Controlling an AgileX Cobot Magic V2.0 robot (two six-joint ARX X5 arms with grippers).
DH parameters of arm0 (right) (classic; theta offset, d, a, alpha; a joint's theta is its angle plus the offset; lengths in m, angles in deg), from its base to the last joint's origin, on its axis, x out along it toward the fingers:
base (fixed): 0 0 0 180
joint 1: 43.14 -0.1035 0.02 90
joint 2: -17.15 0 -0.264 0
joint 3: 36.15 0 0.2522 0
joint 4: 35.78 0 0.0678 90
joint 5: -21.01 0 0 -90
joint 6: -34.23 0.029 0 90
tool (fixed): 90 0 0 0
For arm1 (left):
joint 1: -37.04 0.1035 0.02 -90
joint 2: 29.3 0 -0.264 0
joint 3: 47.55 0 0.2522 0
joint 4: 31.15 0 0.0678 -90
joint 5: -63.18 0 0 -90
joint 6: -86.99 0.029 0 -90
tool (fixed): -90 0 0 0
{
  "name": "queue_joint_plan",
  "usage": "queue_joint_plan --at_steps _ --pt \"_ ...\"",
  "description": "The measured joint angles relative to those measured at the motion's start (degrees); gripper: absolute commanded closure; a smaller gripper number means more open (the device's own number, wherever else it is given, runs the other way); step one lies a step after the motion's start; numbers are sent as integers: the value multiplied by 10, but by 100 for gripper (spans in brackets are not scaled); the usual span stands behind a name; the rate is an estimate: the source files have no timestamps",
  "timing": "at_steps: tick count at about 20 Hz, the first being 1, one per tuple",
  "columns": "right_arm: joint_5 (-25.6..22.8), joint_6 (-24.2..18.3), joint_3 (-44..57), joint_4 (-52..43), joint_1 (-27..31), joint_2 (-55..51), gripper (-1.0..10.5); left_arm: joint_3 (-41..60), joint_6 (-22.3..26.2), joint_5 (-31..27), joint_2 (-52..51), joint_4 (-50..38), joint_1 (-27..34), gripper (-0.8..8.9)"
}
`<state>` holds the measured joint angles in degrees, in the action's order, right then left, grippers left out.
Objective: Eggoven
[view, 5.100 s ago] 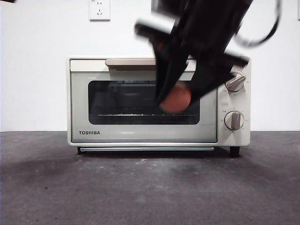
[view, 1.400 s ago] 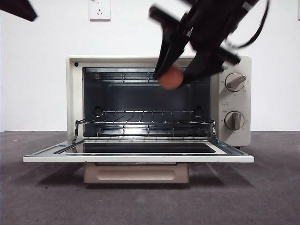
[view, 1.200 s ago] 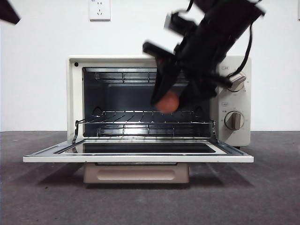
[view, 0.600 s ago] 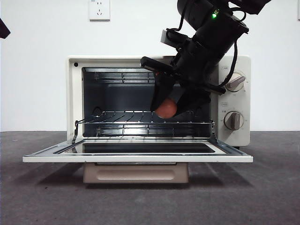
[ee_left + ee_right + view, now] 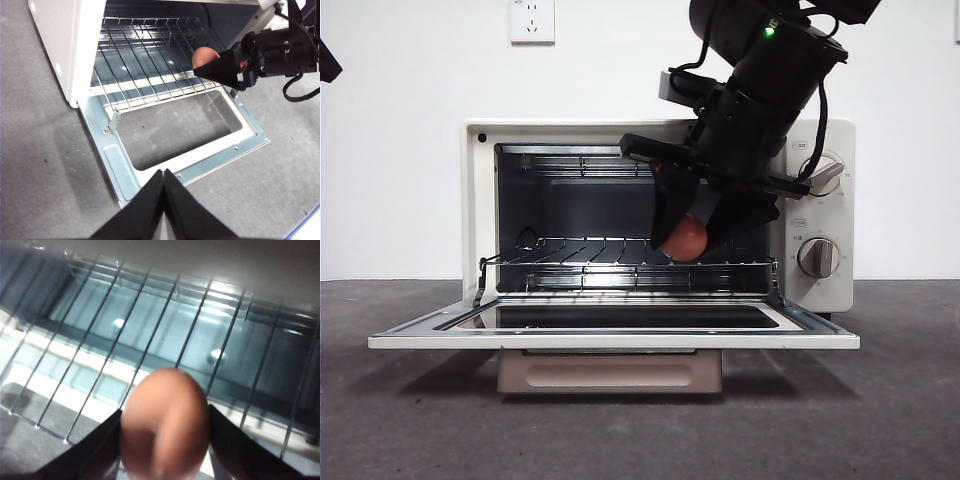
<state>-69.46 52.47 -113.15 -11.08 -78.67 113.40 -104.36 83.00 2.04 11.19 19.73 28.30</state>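
One small, light, brittle-shelled egg [image 5: 686,238], slippery and best held gently across its middle, sits clamped in the right gripper [image 5: 688,240] just above the open oven's [image 5: 480,200] wire rack [image 5: 590,262], right of centre; the left gripper [image 5: 163,181], pressed together, waits near the door [image 5: 125,170].

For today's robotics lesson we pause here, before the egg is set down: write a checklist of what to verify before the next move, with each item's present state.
1. Oven door fully down: ok; it lies flat in front of the toaster oven.
2. Egg held securely: ok; the right gripper has it pinched between both fingers.
3. Egg above the wire rack: ok; in the left wrist view it sits over the rack's right part, just inside the opening.
4. Egg resting on the rack: cannot tell; it is very close to the wires.
5. Left gripper out of the way: ok; it is shut, held up off to the left of the door.
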Motion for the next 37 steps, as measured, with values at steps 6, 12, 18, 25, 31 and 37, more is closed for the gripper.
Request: queue_joint_plan --at_steps 6,12,18,25,31,37 --pt "-2 0 0 1 -2 0 696 0 0 0 0 0 0 807" --pt "-14 0 0 3 -5 1 642 0 0 0 0 0 0 807" --pt "-15 0 0 3 -5 1 630 0 0 0 0 0 0 807" --pt "-28 0 0 21 -7 -14 615 0 0 0 0 0 0 807" --pt "-28 1 0 35 -8 -66 608 0 0 0 0 -1 0 807" --pt "-26 2 1 57 -33 -148 608 0 0 0 5 -7 0 807"
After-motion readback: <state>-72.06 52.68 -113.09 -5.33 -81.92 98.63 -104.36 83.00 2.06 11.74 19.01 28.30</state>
